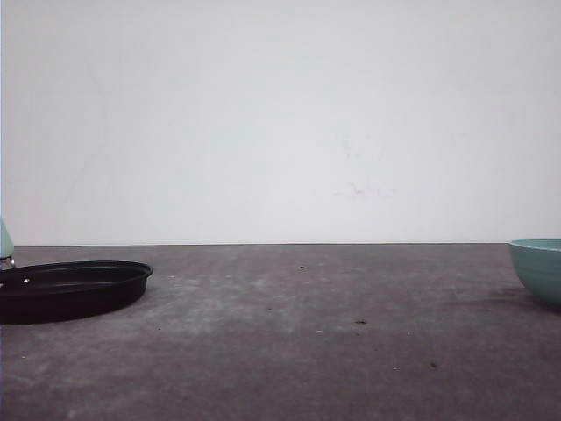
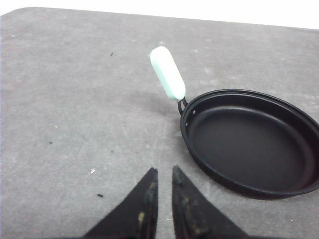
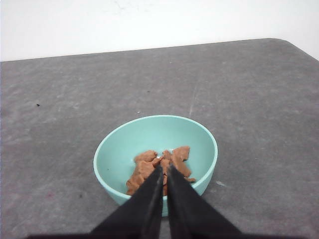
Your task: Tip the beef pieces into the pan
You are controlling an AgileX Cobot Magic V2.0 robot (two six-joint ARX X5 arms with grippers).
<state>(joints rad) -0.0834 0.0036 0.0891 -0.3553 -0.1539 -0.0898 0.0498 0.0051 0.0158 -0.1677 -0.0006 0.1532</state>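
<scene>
The pan (image 1: pixel 70 289) sits on the table (image 1: pixel 289 360) at the far left, the bowl (image 1: pixel 539 267) at the far right — the two well apart, with bare tabletop between them. A wall (image 1: pixel 280 114) stands behind the table. The beef pieces (image 3: pixel 159 168) lie heaped in the bowl. The pan's handle (image 2: pixel 168 73) juts out from its rim over the table — nothing lies in the pan.

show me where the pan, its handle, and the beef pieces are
pan (image 2: pixel 249 144), left wrist view, on its bare black floor.
pan handle (image 2: pixel 167 72), left wrist view, middle of the pale mint grip.
beef pieces (image 3: pixel 144 169), right wrist view, on the heap inside the teal bowl (image 3: pixel 124 144).
</scene>
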